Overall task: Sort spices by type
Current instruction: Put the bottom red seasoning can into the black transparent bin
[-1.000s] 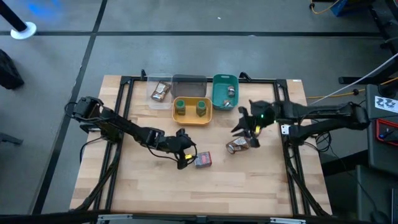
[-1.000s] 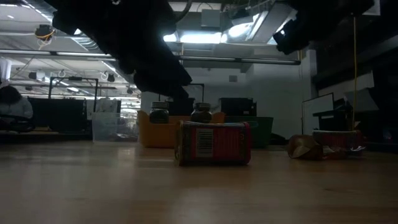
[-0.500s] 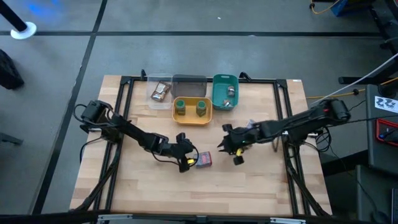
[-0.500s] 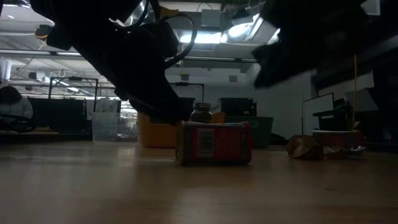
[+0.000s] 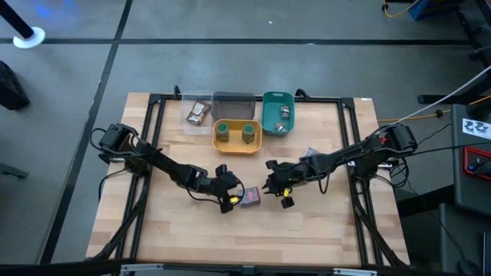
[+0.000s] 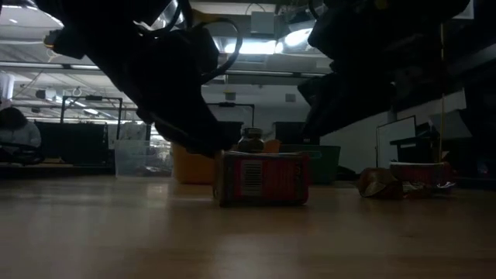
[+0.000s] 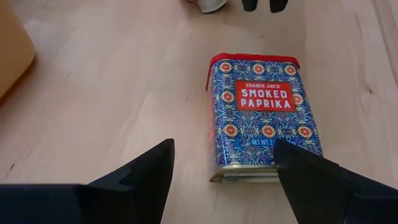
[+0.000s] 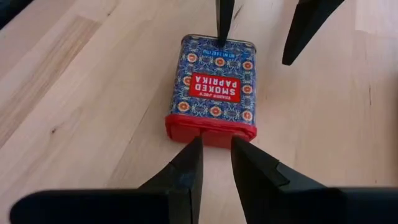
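While the paprika tin [image 7: 261, 118] lies flat (label up), left end effector [image 7: 224, 165] spread, right end effector [image 8: 216, 163] nearly pressed together

Overhead, table-level and both close wrist views share the paprika tin [image 7: 261, 118].

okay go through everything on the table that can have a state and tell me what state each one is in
Smoked paprika tin: lying flat, label up, not gripped.
Left gripper: open, one finger over the tin's end, the other off to its side.
Right gripper: fingers nearly together, at the tin's red end.
Yellow tray: holds two upright green-capped jars.
Teal tray: holds small round tins.
Clear tray: holds a brown packet.
Grey tray: contents unclear.
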{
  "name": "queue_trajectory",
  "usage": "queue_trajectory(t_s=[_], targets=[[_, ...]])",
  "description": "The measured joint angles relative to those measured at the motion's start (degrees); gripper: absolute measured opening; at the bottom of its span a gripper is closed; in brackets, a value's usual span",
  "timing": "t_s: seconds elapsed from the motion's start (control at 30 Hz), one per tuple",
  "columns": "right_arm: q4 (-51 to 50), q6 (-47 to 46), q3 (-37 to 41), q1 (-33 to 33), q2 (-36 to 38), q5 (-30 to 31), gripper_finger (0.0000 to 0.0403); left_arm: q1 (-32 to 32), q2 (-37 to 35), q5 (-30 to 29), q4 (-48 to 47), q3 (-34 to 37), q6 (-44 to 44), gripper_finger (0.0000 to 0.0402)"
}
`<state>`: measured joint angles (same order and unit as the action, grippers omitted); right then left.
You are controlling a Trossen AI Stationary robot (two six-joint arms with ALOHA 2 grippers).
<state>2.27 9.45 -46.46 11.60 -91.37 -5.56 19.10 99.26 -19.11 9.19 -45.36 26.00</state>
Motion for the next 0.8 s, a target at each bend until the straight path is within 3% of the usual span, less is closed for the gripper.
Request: queue_trajectory(t_s=[0.5,0.8], targets=[[0.73,-0.24,0.02,0.0,-1.39,3.54,0.0083,0.05,0.11,0.26,0.21,0.15,0.38,0.0257],[3.43,-4.78,0.02,0.07,-7.85,3.49,0.0083,0.48,0.17,0.22,-0.37,0.2,1.28,0.0257]])
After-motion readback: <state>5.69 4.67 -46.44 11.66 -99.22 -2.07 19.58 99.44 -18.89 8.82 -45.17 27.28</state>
